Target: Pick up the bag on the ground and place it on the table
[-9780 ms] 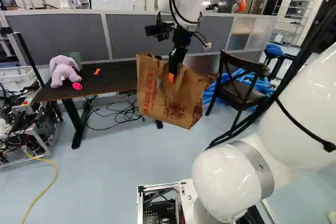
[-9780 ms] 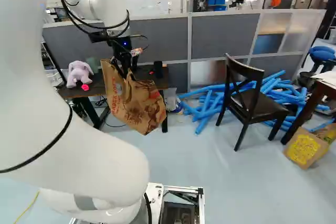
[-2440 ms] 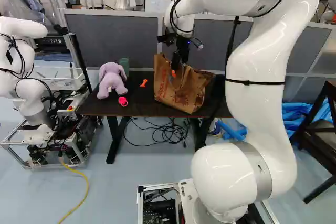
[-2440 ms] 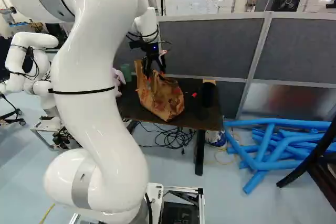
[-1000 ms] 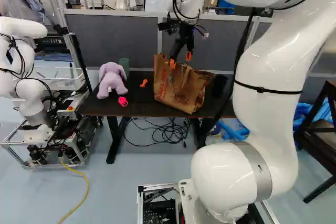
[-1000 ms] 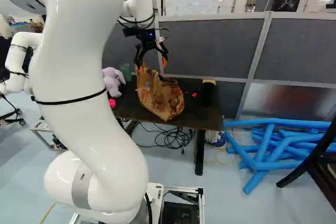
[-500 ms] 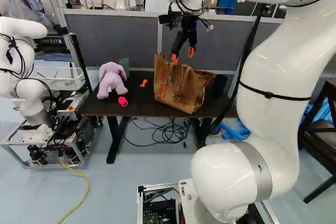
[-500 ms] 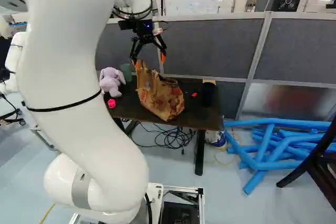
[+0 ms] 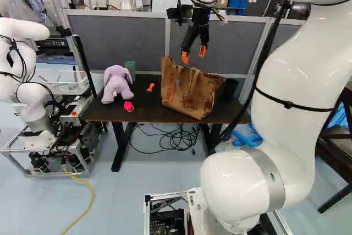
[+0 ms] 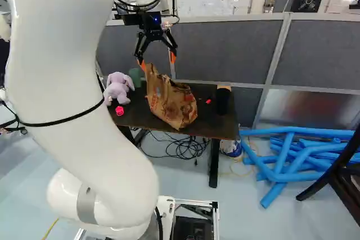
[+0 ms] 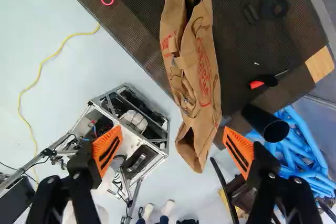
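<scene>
ok so the paper bag (image 9: 190,94) is up on the table (image 9: 144,107), standing open-topped near the front edge, right of the middle in the left base view. the gripper (image 9: 193,54) is hanging above it, fingers spread wide with nothing between the orange pads (image 11: 107,150). in the wrist view the bag lies ahead, nearer one finger than the other, and i'd say it's not touching either. can't really tell if the bag's bottom pokes past the front edge, the angle's kinda bad. over by the table's front left corner there's a purple plush (image 9: 116,83), with a pink thing (image 9: 128,106) right by the front edge, a green cup (image 9: 130,69) behind the plush and a small orange piece (image 9: 150,87) between plush and bag. black cylinder (image 10: 223,100) is near the right edge, and there's a cable tangle (image 9: 175,138) on the floor underneath.
</scene>
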